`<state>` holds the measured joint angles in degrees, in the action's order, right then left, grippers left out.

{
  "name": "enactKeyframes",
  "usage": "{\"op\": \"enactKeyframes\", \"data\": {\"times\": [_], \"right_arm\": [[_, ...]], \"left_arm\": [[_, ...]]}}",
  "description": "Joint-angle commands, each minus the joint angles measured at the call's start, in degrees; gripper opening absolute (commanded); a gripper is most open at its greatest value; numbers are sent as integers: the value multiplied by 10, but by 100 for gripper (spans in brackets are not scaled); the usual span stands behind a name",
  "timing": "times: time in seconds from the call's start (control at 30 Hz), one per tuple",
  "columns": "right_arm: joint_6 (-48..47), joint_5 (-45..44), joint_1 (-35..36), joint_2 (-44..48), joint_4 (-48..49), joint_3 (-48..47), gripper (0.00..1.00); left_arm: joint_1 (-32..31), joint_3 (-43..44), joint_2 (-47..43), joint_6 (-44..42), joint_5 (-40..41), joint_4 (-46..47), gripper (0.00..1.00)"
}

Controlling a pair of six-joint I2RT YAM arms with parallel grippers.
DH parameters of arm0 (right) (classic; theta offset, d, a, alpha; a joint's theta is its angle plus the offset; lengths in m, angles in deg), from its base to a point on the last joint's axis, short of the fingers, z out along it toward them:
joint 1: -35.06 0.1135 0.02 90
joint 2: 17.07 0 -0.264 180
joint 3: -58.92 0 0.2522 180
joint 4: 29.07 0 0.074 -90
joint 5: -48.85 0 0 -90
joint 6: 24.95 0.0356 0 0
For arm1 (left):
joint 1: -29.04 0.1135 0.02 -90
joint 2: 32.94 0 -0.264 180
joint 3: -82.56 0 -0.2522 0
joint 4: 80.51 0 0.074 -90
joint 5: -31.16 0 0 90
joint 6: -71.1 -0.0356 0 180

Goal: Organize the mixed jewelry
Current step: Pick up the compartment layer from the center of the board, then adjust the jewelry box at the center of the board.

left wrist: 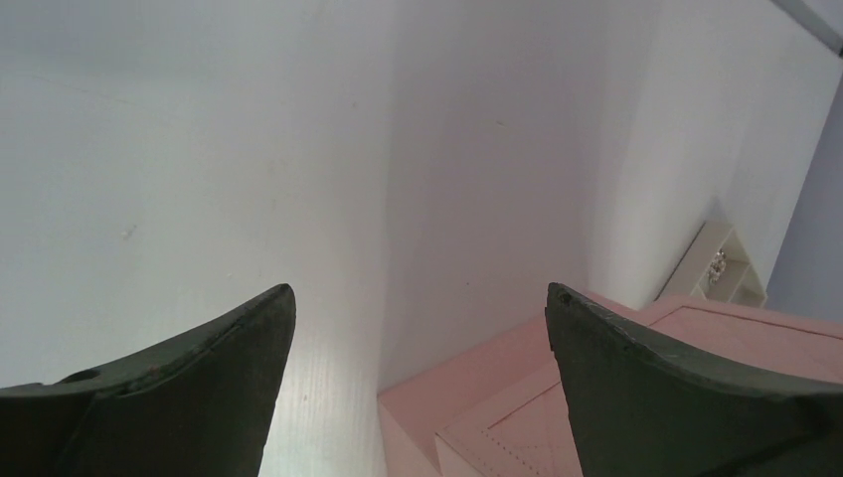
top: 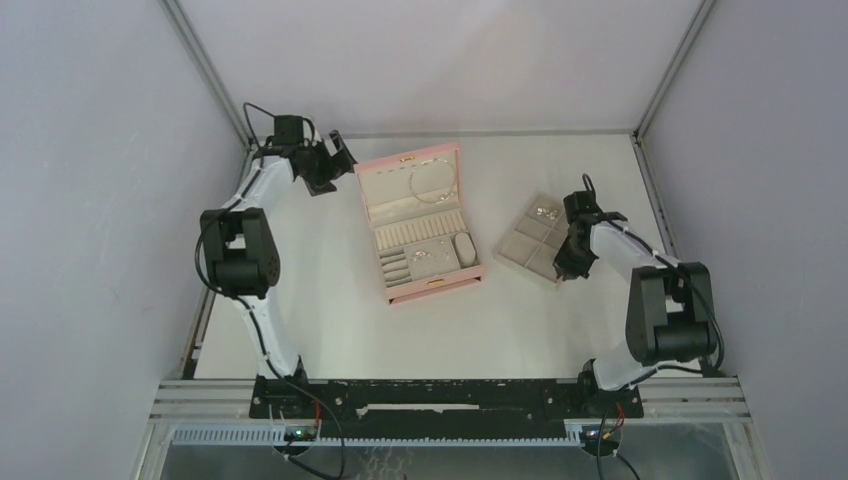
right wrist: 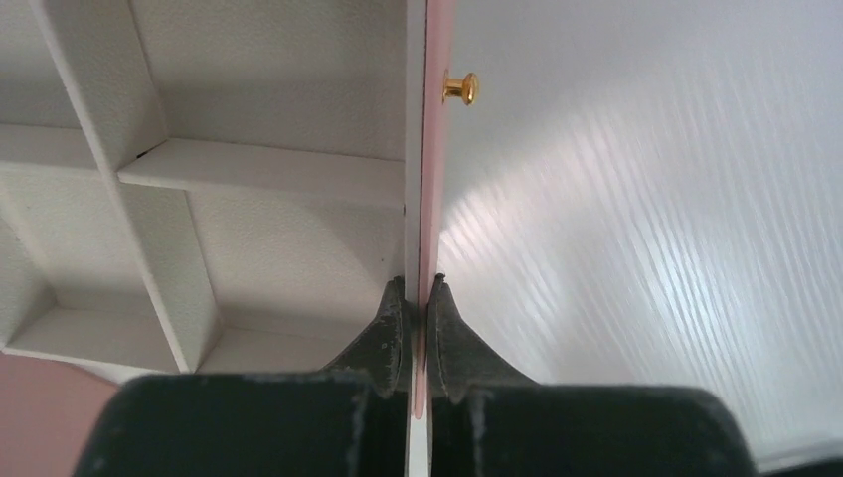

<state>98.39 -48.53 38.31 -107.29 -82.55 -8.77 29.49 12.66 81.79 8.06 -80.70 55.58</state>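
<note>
The mixed jewelry shows as a thin silver chain necklace (top: 428, 185) lying in the open lid of the pink box (top: 436, 288), small silver bits (top: 546, 212) in a far compartment of the beige tray (top: 520, 246), and a few bits (top: 428, 255) in the box's base. My right gripper (right wrist: 418, 283) is shut on the tray's thin side wall (right wrist: 434, 149), which is pink outside and beige inside; in the top view it (top: 572, 262) sits at the tray's near right edge. My left gripper (left wrist: 418, 288) hangs open behind the box's back left corner (left wrist: 477, 397), holding nothing.
A small gold knob (right wrist: 460, 88) sticks out of the tray's pink wall ahead of my right fingers. The tray's near compartments (right wrist: 288, 248) hold nothing. Grey enclosure walls (top: 100, 150) and metal frame posts close in the white table on the left, right and back.
</note>
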Motion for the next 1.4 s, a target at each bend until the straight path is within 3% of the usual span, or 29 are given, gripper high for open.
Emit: {"op": "enactKeyframes", "data": {"times": [0.0,0.27,0.7,1.07,1.37], "right_arm": [[47,-46,9,78,-79,20,0],[123,-54,60,157,-165,60,0],[224,7,217,241,-216,122,0],[255,66,365,291,-242,134,0],[246,68,410,306,-235,134,0]], "left_arm": [[-24,0,7,-13,-33,17,100],[-31,-104,-17,11,-53,58,100],[-28,-184,-34,13,-57,70,100],[20,-195,-52,11,-38,51,100],[21,-183,-50,3,-36,35,100]]}}
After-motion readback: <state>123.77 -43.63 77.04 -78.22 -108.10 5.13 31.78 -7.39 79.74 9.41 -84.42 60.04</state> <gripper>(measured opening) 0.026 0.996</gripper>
